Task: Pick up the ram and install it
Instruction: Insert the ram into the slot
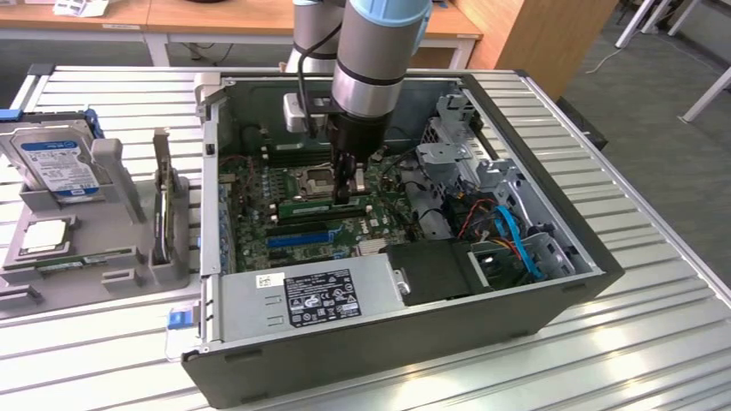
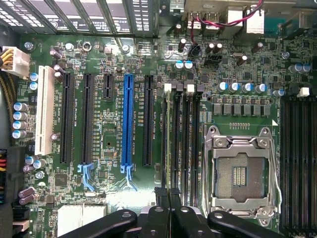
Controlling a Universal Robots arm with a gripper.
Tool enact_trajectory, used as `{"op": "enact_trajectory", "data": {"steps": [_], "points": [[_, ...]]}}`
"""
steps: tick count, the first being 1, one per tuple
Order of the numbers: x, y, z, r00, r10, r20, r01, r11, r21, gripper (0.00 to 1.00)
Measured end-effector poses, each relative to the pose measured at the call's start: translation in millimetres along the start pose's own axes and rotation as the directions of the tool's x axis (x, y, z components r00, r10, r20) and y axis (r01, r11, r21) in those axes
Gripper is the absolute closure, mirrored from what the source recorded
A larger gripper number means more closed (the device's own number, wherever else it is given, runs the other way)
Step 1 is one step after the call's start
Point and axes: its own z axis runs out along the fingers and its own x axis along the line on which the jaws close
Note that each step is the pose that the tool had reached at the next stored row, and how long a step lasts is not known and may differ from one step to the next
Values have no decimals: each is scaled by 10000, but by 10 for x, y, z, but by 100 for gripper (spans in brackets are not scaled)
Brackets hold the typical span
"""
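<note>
The ram (image 1: 308,207) is a thin green stick standing on edge in a memory slot of the motherboard (image 1: 286,238), inside the open computer case. In the wrist view I see the ram (image 2: 167,129) edge-on as a pale line in the slot beside the long black slot. My gripper (image 1: 346,195) points straight down over the stick's end on the exterior view's right. Its black fingers (image 2: 161,198) are pressed close together around the stick's top edge, so my gripper (image 2: 168,196) is shut on it. How deep the stick sits is hidden.
An empty processor socket (image 2: 240,173) with a silver frame lies beside the memory slots. The case (image 1: 400,342) also holds a power supply (image 1: 325,295) and blue cables (image 1: 520,244). On the exterior view's left, a grey tray (image 1: 68,287) carries a hard drive (image 1: 57,163) and a square silver chip (image 1: 44,235).
</note>
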Motion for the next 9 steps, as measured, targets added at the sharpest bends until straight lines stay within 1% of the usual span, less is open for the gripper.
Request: {"op": "enact_trajectory", "data": {"steps": [9], "points": [[-1,-1,8,10000,57,4,-57,10000,2,89]]}}
